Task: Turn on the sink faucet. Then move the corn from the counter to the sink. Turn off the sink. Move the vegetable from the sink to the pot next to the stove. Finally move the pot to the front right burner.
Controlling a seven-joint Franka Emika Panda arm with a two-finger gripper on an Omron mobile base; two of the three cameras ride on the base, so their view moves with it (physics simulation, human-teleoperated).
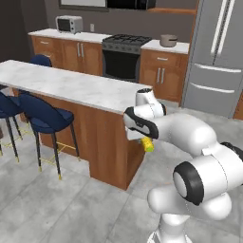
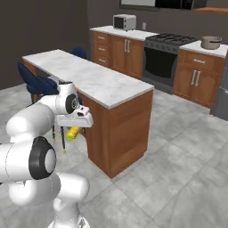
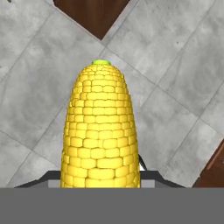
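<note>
My gripper (image 1: 145, 140) (image 2: 74, 128) points down at the floor and is shut on the corn (image 1: 148, 145) (image 2: 72, 132) (image 3: 100, 127), a yellow cob with a green tip. In the hand view the cob stands up from between the fingers over grey floor tiles. The hand hangs beside the end of the marble island counter (image 1: 71, 85) (image 2: 93, 75). Far off against the back wall stands the black stove (image 1: 124, 43) (image 2: 171, 41). The beige-grey pot (image 1: 168, 40) (image 2: 211, 42) sits on the white counter to its right. The sink and its faucet are out of view.
The wooden island end panel (image 1: 111, 142) (image 2: 122, 129) is close to the hand. Blue bar stools (image 1: 45, 116) (image 2: 33, 80) line the island's left side. A grey fridge (image 1: 218, 52) stands at the back right, a microwave (image 1: 69, 23) (image 2: 124, 21) at the back left.
</note>
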